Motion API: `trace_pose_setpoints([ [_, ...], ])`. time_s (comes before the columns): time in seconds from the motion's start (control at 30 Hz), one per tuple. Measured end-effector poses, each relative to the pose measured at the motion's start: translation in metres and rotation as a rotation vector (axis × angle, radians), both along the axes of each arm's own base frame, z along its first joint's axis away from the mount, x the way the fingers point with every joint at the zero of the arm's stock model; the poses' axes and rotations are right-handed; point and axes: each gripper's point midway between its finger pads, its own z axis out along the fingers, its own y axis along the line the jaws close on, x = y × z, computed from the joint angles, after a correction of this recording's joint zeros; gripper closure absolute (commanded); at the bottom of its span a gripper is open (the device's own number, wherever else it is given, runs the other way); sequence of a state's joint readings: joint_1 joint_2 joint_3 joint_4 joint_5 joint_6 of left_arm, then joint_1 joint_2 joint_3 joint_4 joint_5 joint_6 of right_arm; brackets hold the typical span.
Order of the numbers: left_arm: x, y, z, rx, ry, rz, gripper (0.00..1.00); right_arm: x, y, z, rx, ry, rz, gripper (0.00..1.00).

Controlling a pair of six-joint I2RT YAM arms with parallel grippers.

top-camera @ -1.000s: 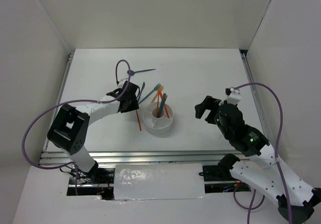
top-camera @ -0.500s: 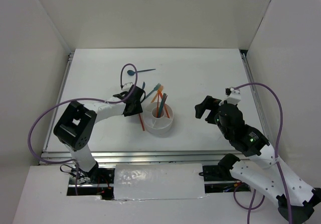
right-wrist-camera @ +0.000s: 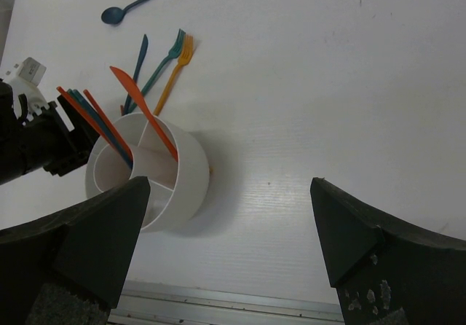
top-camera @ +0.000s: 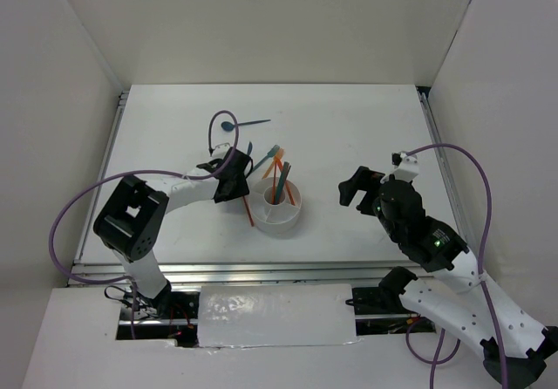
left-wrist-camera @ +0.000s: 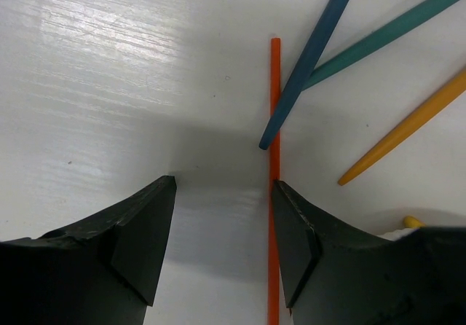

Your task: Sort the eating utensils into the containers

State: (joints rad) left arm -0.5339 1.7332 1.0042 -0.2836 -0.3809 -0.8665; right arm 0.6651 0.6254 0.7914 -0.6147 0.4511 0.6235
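Observation:
My left gripper [top-camera: 234,187] is open and low over the table, just left of the round white holder [top-camera: 276,206]. In the left wrist view my left gripper [left-wrist-camera: 222,230] straddles an orange chopstick [left-wrist-camera: 274,121], which lies on the table against the inner face of the right finger [left-wrist-camera: 295,241]. A dark blue knife [left-wrist-camera: 309,55], a teal fork handle [left-wrist-camera: 386,33] and an orange fork handle [left-wrist-camera: 408,128] lie just beyond. The holder [right-wrist-camera: 149,175] holds orange and teal pieces [right-wrist-camera: 142,110]. The blue spoon [top-camera: 242,125] lies at the back. My right gripper [top-camera: 356,188] is open and empty, right of the holder.
The two forks [top-camera: 268,157] lie on the table behind the holder. The table's metal front rail [top-camera: 261,271] runs close in front of the holder. White walls enclose the table on the left, back and right.
My left gripper has moved right and down, closer to the holder, over the orange chopstick, which shifted slightly. For the last half second it has stayed still. The right arm has not moved.

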Motion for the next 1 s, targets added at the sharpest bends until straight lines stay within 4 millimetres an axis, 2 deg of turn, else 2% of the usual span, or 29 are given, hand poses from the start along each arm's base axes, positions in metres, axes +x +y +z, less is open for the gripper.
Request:
trace_pose_setpoints([
  [0.53, -0.001, -0.004, 0.001, -0.011, 0.004, -0.015, 0.27, 0.000, 0.000, 0.000, 0.001, -0.001, -0.001, 0.00],
  [0.8, 0.012, -0.019, 0.019, -0.050, -0.022, -0.029, 0.30, 0.000, 0.000, 0.000, 0.005, 0.001, -0.001, 0.00],
  [1.0, 0.009, -0.016, 0.008, -0.015, 0.004, -0.022, 0.33, 0.000, 0.000, 0.000, 0.006, 0.000, -0.001, 0.00],
])
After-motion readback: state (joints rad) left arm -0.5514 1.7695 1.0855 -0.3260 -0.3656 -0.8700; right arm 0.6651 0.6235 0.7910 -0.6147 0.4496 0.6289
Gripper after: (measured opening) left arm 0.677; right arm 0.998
